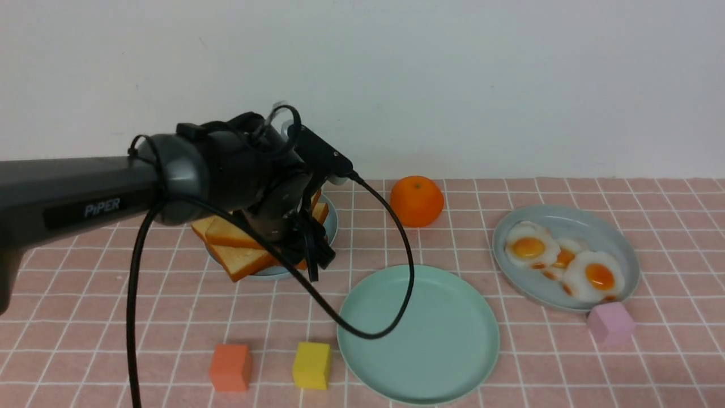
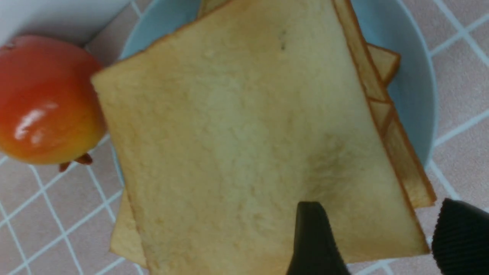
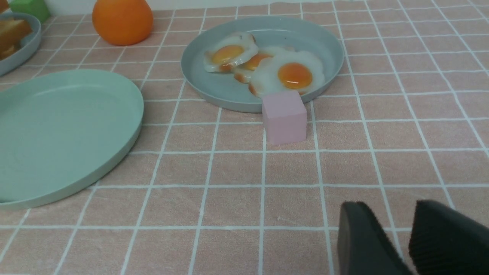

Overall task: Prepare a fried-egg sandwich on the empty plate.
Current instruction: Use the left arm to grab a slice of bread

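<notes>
Golden toast slices (image 1: 238,258) are stacked on a small pale-blue plate (image 1: 333,226) at the back left. My left gripper (image 1: 316,263) hangs over the stack's near right side. In the left wrist view the left gripper (image 2: 386,236) is open; one finger (image 2: 313,236) lies over the top slice (image 2: 244,133) and the other finger (image 2: 462,236) is past its corner. The mint-green empty plate (image 1: 430,340) sits bare at front centre. Fried eggs (image 1: 592,276) lie on a grey-blue dish (image 1: 566,218) at the right. My right gripper (image 3: 401,240) is open above bare cloth, short of the eggs (image 3: 284,74).
An orange (image 1: 416,201) stands behind the mint plate. A pink cube (image 1: 610,323) touches the egg dish's front rim. An orange cube (image 1: 229,367) and a yellow cube (image 1: 311,365) sit at front left. A red-orange fruit (image 2: 46,99) lies beside the toast plate. The left arm's cable (image 1: 396,306) droops over the mint plate.
</notes>
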You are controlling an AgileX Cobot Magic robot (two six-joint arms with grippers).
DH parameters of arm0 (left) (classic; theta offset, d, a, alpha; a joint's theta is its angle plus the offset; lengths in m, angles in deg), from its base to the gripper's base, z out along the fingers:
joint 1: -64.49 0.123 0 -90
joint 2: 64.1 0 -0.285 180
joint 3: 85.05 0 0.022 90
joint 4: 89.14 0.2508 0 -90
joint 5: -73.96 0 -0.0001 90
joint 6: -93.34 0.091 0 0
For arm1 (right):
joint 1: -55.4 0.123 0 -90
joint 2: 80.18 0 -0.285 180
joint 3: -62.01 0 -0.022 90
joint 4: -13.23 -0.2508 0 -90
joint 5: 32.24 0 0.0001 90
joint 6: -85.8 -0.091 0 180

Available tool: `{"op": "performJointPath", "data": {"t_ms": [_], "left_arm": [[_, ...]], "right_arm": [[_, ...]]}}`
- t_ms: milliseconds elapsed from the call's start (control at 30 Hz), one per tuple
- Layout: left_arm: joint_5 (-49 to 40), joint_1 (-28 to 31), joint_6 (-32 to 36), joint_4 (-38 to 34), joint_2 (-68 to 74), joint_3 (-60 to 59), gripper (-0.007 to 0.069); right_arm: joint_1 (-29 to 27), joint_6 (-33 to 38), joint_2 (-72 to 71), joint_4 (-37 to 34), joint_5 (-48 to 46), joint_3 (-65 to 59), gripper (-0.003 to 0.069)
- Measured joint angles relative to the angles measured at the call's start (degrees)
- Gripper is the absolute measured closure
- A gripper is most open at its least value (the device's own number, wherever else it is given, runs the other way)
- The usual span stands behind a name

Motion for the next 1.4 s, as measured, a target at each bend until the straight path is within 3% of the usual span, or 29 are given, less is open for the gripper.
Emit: {"op": "performJointPath", "data": {"t_ms": [900,1067,1167,1400], "left_arm": [[2.62,0.00,-3.21,6.87,3.36,0.29,0.0174],[2.62,0.00,-5.13,7.13,3.43,0.29,0.0263],[2.37,0.00,-5.54,7.76,3.43,0.29,0.0375],[1.14,-0.12,-5.61,7.88,2.64,0.40,0.0396]], "right_arm": [[0.00,0.00,0.00,0.00,0.00,0.00,0.0419],[0.00,0.00,0.00,0.00,0.00,0.00,0.0419],[0.00,0.00,0.00,0.00,0.00,0.00,0.0419],[0.00,0.00,0.00,0.00,0.00,0.00,0.0419]]}}
